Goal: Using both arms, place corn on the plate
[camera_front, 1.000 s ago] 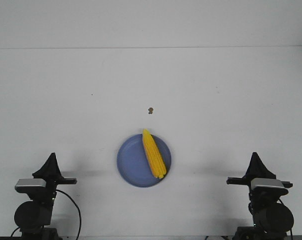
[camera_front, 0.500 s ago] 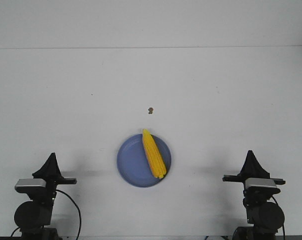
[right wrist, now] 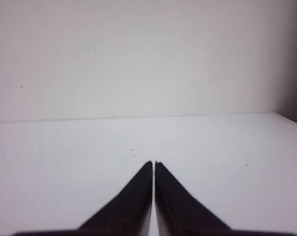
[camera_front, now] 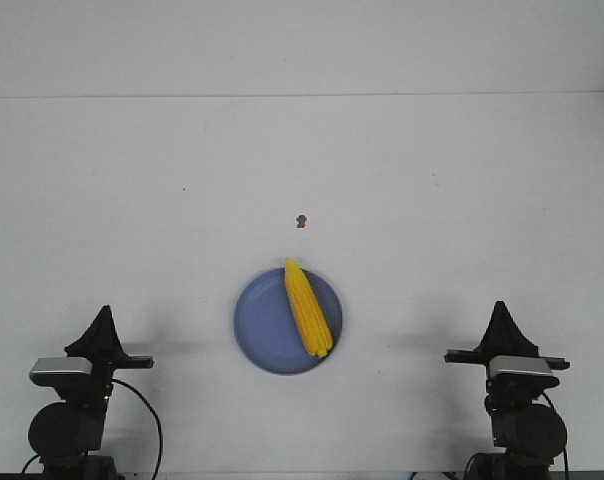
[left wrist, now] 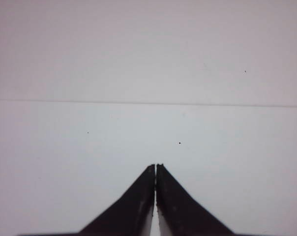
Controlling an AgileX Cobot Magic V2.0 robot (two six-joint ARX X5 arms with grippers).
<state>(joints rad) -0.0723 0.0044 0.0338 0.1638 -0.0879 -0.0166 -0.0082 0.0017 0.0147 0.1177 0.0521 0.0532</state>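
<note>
The yellow corn (camera_front: 306,307) lies on the right half of the blue plate (camera_front: 263,330) at the table's front middle, its narrow end pointing away from me. My left gripper (camera_front: 104,311) is shut and empty at the front left, well apart from the plate; in the left wrist view (left wrist: 155,166) it points over bare table. My right gripper (camera_front: 500,306) is shut and empty at the front right, also apart from the plate; in the right wrist view (right wrist: 153,162) it faces bare table. Neither wrist view shows the corn or the plate.
A small brown speck (camera_front: 300,221) lies on the white table beyond the plate. The table's far edge meets a white wall (camera_front: 302,45).
My right arm shifted a little to the left and up in the front view, then stopped. The left arm, corn and plate have not moved.
</note>
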